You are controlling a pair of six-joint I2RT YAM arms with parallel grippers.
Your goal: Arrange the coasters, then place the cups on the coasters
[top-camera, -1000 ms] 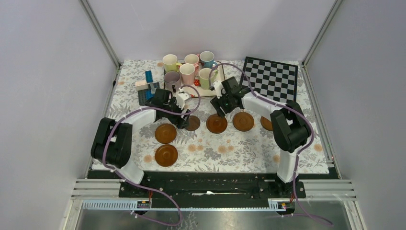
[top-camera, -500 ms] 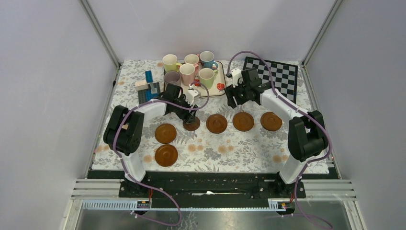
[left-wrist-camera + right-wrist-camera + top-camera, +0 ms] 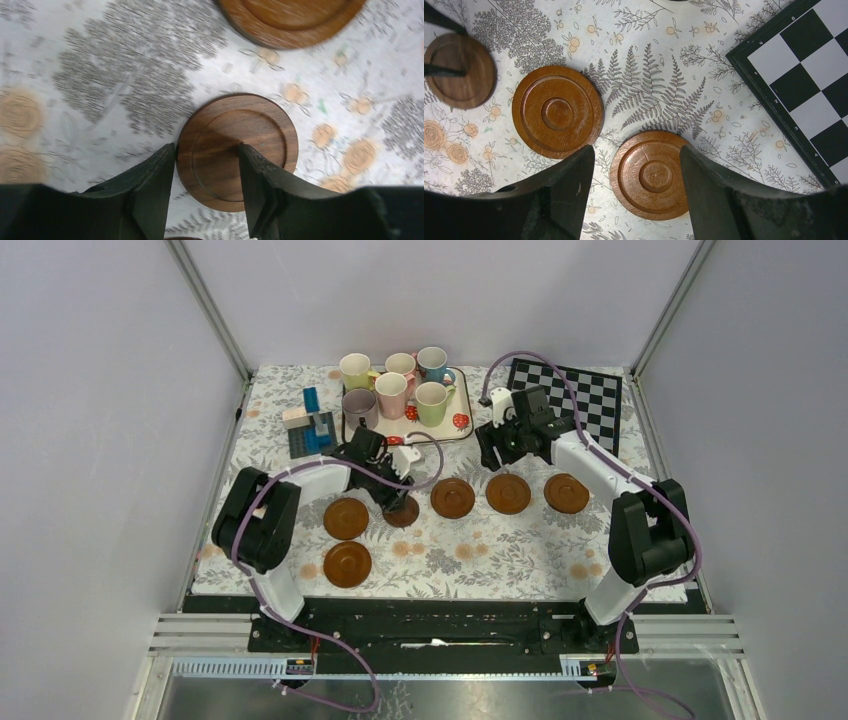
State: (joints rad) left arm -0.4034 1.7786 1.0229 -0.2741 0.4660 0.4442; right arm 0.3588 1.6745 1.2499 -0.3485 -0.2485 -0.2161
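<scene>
Six brown wooden coasters (image 3: pixel 452 497) lay flat on the bench, four in a row, two nearer left; the small dark one (image 3: pixel 237 150) sat between fingers (image 3: pixel 155 175). Six cups (image 3: pixel 390 390) stood upright at the far edge.

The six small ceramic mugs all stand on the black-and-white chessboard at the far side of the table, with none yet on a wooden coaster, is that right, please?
Not quite. The six small ceramic mugs stand on the white strawberry-printed tray, not on the black-and-white chessboard, which lies bare to the tray's right. The top external view shows this. The rest holds: no round brown wooden coasters carry a mug yet.
</scene>
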